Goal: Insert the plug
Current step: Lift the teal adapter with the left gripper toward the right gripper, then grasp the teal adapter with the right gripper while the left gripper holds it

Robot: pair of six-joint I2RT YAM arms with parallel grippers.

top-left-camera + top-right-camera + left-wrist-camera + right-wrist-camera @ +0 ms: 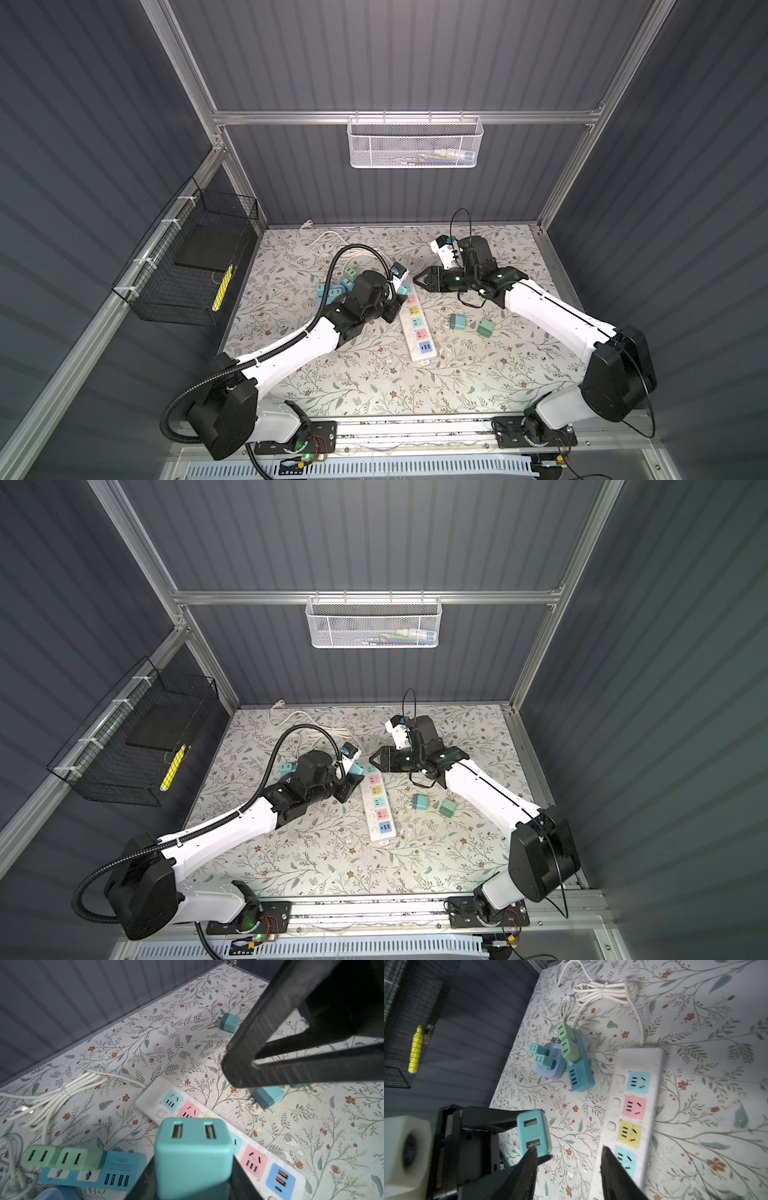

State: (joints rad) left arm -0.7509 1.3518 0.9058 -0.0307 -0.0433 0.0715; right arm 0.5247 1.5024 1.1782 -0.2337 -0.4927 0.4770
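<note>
Left wrist, teal plug (193,1145) inside left pincer (193,1169)

Table cover (374,386): off-white, printed with grey-green leafy sprigs and small rust-red flowers. Power strip (417,328): white body; socket panels teal, pink, yellow, teal, pink, then blue with orange USB slots. Held plug (193,1157): teal. At 3 o'clock of the strip: loose teal plug (458,322) and loose sage-green plug (485,328). At 10 o'clock: blue hub (133,1167), white socket faces, carrying two pale green plugs (79,1157). Cord (62,1091): white. Walls (395,62): dark grey, ribbed.
</note>
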